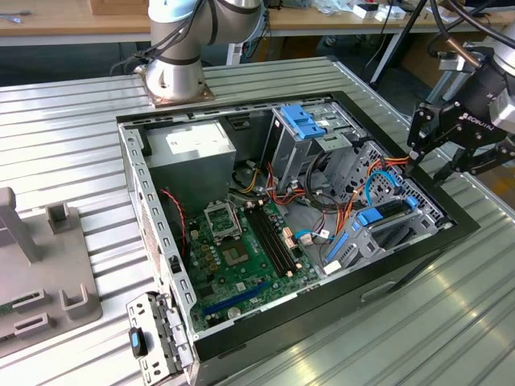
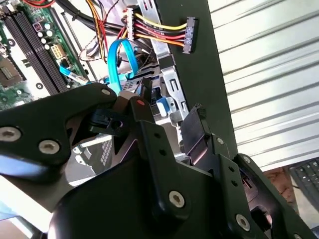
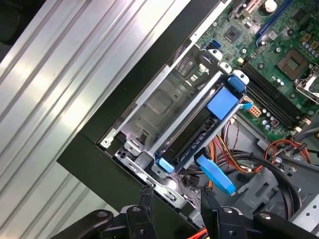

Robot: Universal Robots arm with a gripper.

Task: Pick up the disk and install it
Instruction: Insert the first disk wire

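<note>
Edges and room. My gripper [image 1: 428, 161] hangs above the black rim of the open computer case [image 1: 451, 241], at its corner on the exterior view's right. Beyond that rim lies the ribbed metal table [image 1: 72, 129]. Just inside the rim stands the drive cage [image 3: 159, 102]. Its slot next to the rim is a bare metal pocket. The disk [image 3: 195, 135] sits in the slot beside that, on the side of the circuit board [image 3: 279, 55]. Orange and red wires [image 3: 224, 152] and a flat blue cable [image 3: 215, 173] crowd the cage's inner side.

Hidden parts. The disk [image 1: 382, 213] shows edge-on, as a dark slab between blue frame rails with a blue tab at one end. Neither broad face of the disk shows. I cannot tell whether it is pushed fully home. In the second wrist view my own black linkages cover most of the cage.

Pose. My base [image 1: 173, 72] stands on the table, beyond the case in the exterior view. My wrist enters from the exterior view's right, cut off by the picture edge, with the fingers [image 3: 147, 199] angled down toward the cage. In both wrist views the gripper [image 3: 175, 191] is part open, with nothing between its fingers, and touches neither disk nor cage.
</note>
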